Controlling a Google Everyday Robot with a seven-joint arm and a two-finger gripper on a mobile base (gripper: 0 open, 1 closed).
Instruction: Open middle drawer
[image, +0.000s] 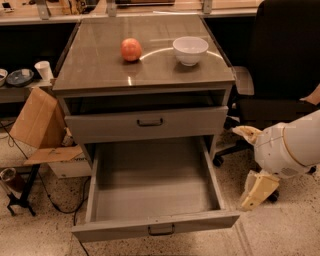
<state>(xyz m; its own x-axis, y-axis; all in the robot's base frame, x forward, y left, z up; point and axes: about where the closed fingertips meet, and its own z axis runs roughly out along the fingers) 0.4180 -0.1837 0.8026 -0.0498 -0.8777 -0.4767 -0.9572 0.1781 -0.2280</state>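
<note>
The middle drawer (150, 190) is pulled far out of the grey cabinet (145, 75). Its inside is bare, and its low front panel with a small dark handle (161, 229) is nearest the camera. Above it, the taller-fronted top drawer (147, 122) stands slightly ajar. The lowest drawer is hidden under the open one. My gripper (240, 167) hangs at the right of the open drawer, apart from it. Its two cream fingers (259, 189) are spread and hold nothing.
A red apple (131, 49) and a white bowl (190, 49) sit on the cabinet top. A black office chair (280, 65) stands behind my arm at the right. A cardboard box (37, 120), cables and a cup (44, 70) are at the left.
</note>
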